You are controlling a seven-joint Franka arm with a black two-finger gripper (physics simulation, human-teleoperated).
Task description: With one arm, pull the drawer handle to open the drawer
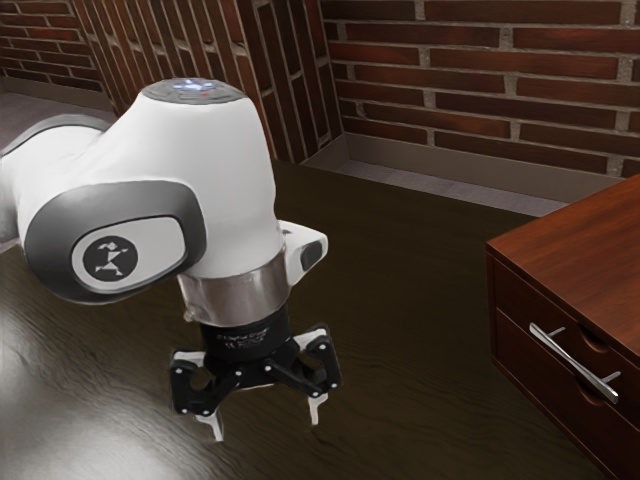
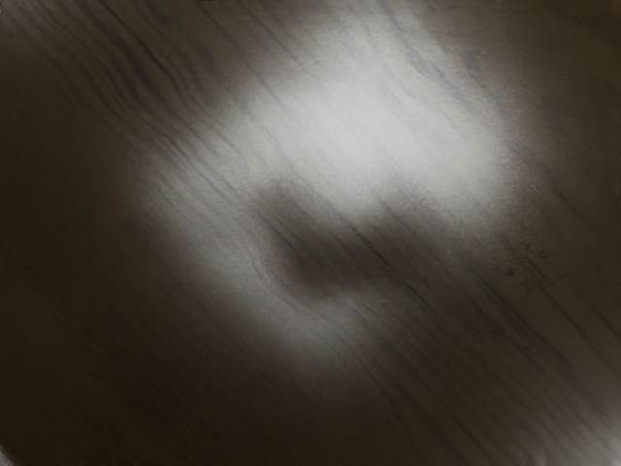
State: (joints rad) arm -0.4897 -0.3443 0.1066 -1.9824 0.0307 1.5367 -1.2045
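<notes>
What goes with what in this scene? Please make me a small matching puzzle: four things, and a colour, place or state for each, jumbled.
Things:
1. hand
2. drawer handle
3. cabinet
4. brick wall

Descriptions:
A. silver metal bar
B. at the back of the scene
C. black, open, holding nothing, above the dark table
D. polished reddish wood, at the exterior view's right

Pairs: 1-C, 2-A, 3-D, 4-B.
</notes>
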